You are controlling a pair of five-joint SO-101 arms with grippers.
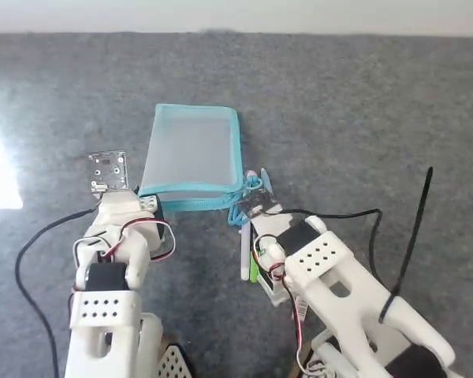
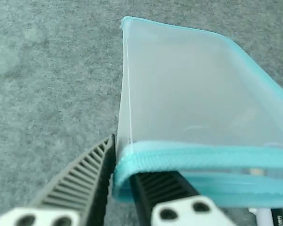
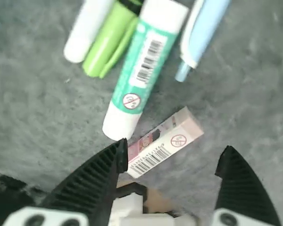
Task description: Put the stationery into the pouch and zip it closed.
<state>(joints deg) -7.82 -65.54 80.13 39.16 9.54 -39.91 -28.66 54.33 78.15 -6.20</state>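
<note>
Closest to us, the right claw (image 3: 172, 160) is closing, jaws still partly open. Between them lies the eraser (image 3: 165, 141), a small boxed block flat on the table (image 3: 33, 117), one end close by a jaw. We judge it light, stiff and easy to take: pinch across its narrow sides.

Just past it comes the glue stick (image 3: 144, 66), its end right up against the eraser. It's a smooth round barrel, likely to roll or squirt out unless gripped at mid-body. On one side of it a green marker (image 3: 108, 42) and a white pen (image 3: 87, 28) lie close together; on the other side, a blue pen (image 3: 200, 33). They crowd each other, so we reckon a jaw going for the glue will nudge its neighbours.

Over to the left claw (image 2: 125, 183): it's clenched on the pouch (image 2: 193, 84), biting the teal zip edge (image 2: 203, 157) at one corner. The pouch is thin, soft and floppy, so it wants holding by that stiffer rim. From above it lies flat, zip edge toward the arms, with the stationery just off its other near corner. Whether the mouth gapes wide enough, we cannot tell.
</note>
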